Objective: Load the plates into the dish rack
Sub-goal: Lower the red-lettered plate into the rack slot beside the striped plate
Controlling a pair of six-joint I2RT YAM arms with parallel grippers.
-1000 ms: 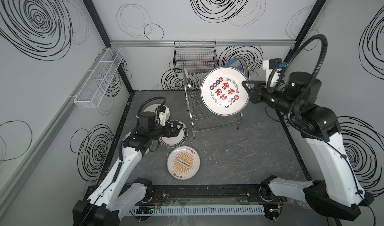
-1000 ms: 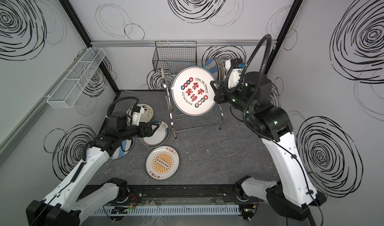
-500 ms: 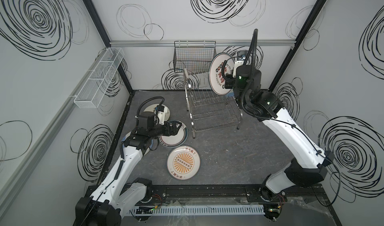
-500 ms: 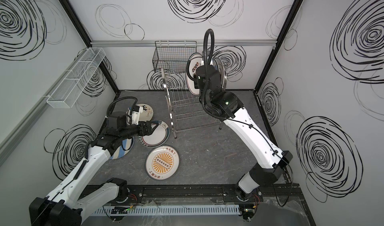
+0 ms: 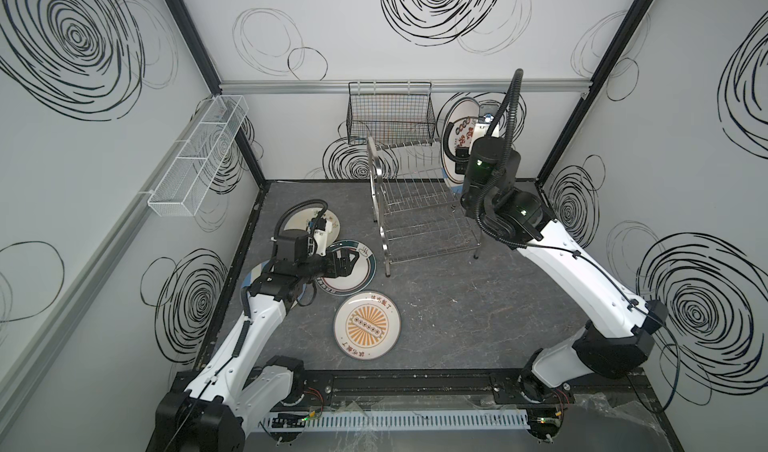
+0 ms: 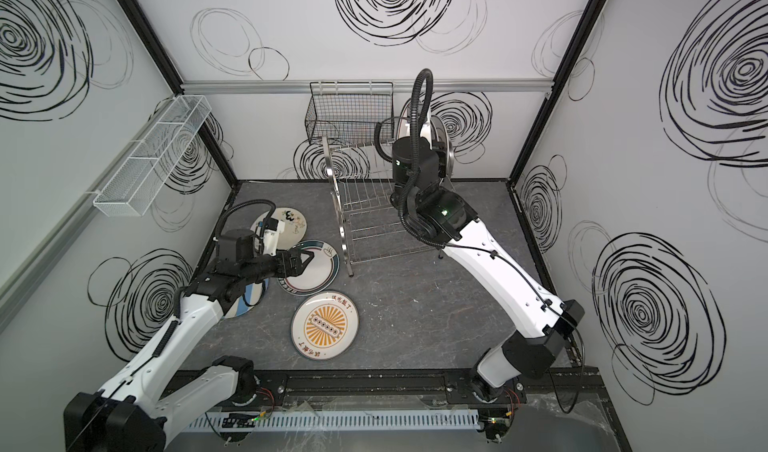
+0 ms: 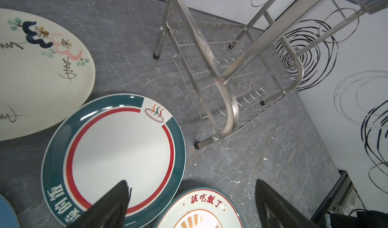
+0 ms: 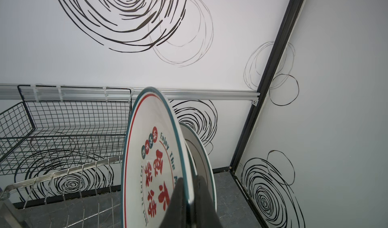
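Right wrist view shows the right gripper [image 8: 190,187] pinching the near rim of a white plate with red characters [image 8: 151,174], held upright on edge at the far right end of the dish rack [image 8: 63,178]. Whether its edge sits between the wires I cannot tell. A second upright plate [image 8: 201,159] stands just behind it. The black wire basket [image 8: 63,128] hangs on the back wall beyond the rack.

In both top views the left gripper [image 5: 353,258] hovers with its jaws spread over a teal-rimmed plate [image 7: 117,153] that lies flat on the grey tabletop [image 5: 436,304], left of the rack. Near it lie an orange sunburst plate [image 5: 368,325] and a cream flowered plate [image 7: 37,80]. A blue striped plate [image 6: 249,300] lies partly under the left arm
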